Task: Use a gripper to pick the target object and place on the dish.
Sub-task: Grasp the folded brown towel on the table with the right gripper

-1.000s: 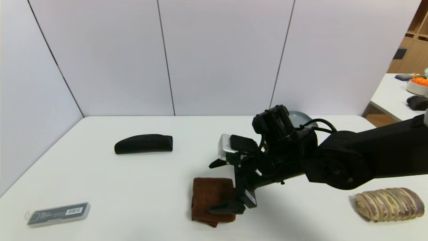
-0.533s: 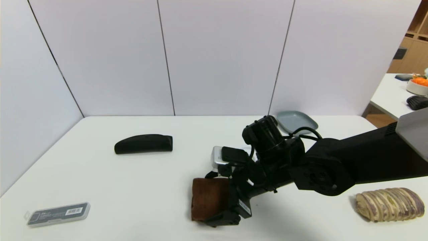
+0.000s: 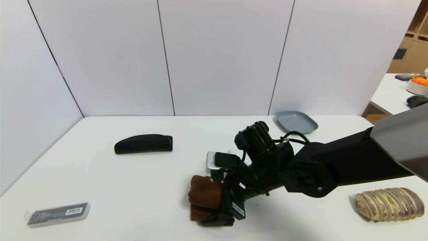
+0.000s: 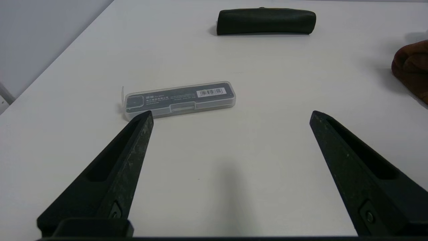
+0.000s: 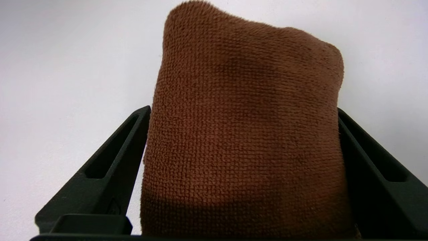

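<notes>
The right end effector is low over the white table, near the front edge and a little right of the middle. Its two black fingers stand wide apart, one on each side of the folded dark-brown towel. In the right wrist view the towel fills the whole space between the fingers and touches both inner faces. The fingers are spread almost as wide as they go; I cannot tell if they press on it or only frame it. The towel looks bunched up at its left side, and it lies on the table.

The grey-blue dish stands at the far side of the table, close to the back wall, well apart from the towel and behind the right arm.

The left end effector is parked at the left side, above the table. Its fingers are released, wide apart with nothing between them. In front of it lies a clear plastic case with a barcode label. Farther away is a black elongated case, near the middle left of the table.

A striped beige-brown loaf lies at the right front, apart from all the other things.
</notes>
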### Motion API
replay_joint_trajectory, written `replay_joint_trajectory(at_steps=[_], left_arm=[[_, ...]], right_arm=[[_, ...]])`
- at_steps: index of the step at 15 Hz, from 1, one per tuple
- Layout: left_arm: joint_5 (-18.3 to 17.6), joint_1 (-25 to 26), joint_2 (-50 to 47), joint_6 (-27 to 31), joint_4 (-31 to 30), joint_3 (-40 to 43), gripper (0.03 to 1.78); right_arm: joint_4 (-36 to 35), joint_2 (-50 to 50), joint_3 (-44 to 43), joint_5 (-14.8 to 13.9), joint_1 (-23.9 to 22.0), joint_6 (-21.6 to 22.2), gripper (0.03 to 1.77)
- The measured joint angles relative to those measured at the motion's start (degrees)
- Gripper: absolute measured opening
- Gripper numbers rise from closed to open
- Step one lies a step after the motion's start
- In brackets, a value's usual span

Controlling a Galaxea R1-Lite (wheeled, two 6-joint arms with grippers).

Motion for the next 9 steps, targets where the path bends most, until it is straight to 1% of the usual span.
replay_joint_trajectory(at_steps=[3,8,9], left_arm=[[0.0,0.0,0.0,0.0,0.0,0.0,1.69],[0.0,0.0,0.0,0.0,0.0,0.0,1.69],[0.0,0.0,0.0,0.0,0.0,0.0,1.69]], right_arm=[[-0.5,1.1,-0.6,-0.2,0.0,-0.5,1.71],[-0.5,1.4,-0.5,-0.1,-0.2,-3.5,1.71],[-0.6,1.5,-0.6,0.0,-0.4,-3.5,1.53]])
